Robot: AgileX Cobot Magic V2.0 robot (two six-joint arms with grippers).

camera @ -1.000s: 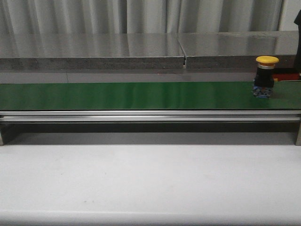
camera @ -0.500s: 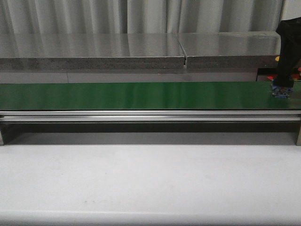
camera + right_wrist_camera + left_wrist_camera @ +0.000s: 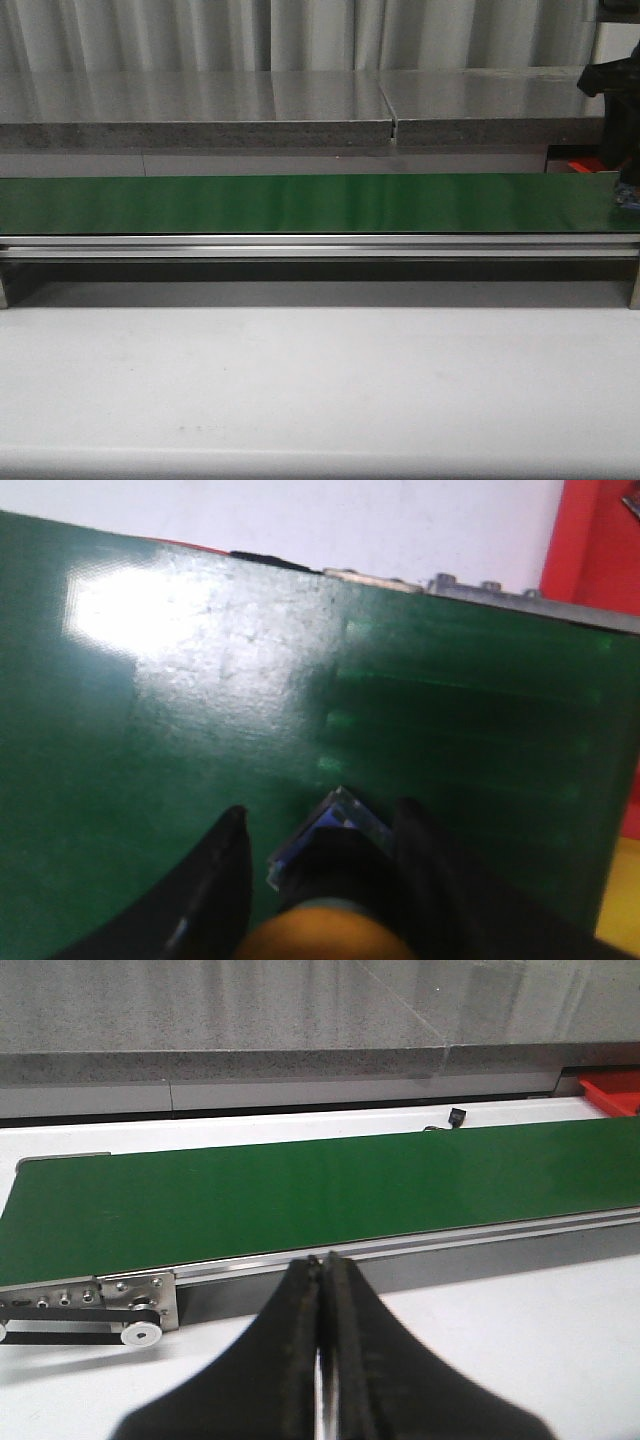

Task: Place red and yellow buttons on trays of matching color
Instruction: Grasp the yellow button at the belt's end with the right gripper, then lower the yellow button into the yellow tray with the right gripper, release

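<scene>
A yellow button (image 3: 330, 935) with a black body and blue base stands on the green belt (image 3: 200, 700) at its right end. My right gripper (image 3: 322, 812) is open, one finger on each side of the button, with a gap showing at one finger. In the front view only the button's blue base (image 3: 630, 198) shows under the black right arm (image 3: 612, 110). The left gripper (image 3: 322, 1262) is shut on nothing above the white table, in front of the belt's left end. A red tray (image 3: 592, 550) lies just past the belt. No red button is in view.
The long green conveyor (image 3: 300, 203) crosses the view on an aluminium rail (image 3: 300, 246). Behind it runs a grey steel shelf (image 3: 200, 105). The white table (image 3: 320, 380) lies in front. A yellow patch (image 3: 620, 905) shows beside the belt's end.
The yellow button has ridden the belt rightward to the frame's edge. The right arm has come down over it, hiding its cap in the front view.
</scene>
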